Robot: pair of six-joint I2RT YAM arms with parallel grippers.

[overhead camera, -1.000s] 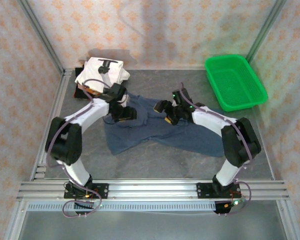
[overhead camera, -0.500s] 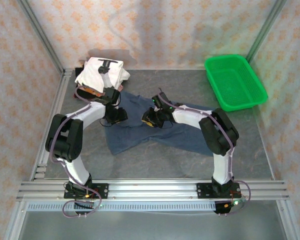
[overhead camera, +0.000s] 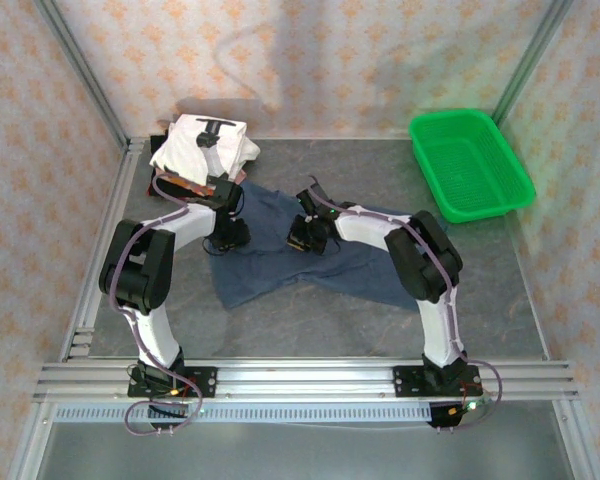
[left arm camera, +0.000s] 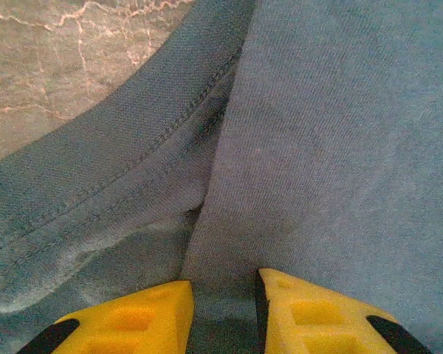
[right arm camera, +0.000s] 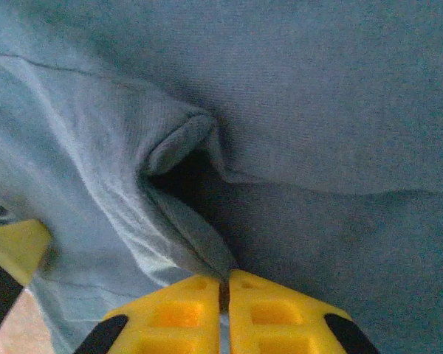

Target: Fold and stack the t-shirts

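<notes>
A plain navy-blue t-shirt (overhead camera: 310, 260) lies spread and rumpled in the middle of the table. Folded t-shirts (overhead camera: 205, 140) are stacked at the back left, a white one with black print on top. My left gripper (overhead camera: 230, 233) is down on the blue shirt's left part. In the left wrist view its yellow fingers (left arm camera: 133, 321) stand a narrow gap apart, the blue cloth (left arm camera: 295, 147) lying beneath that gap. My right gripper (overhead camera: 305, 236) sits near the shirt's upper middle. In its wrist view, the right gripper (right arm camera: 224, 284) is shut on a thin raised fold of the blue t-shirt (right arm camera: 184, 221).
A green mesh basket (overhead camera: 470, 165) stands at the back right. The grey table (overhead camera: 310, 320) shows bare in front of the shirt. Metal frame posts and patterned walls close off the back and sides, and an aluminium rail (overhead camera: 300, 380) runs along the near edge.
Both grippers have closed. The right gripper slid left across the blue shirt, its arm stretching out. The left gripper shifted slightly left and down onto the cloth.
</notes>
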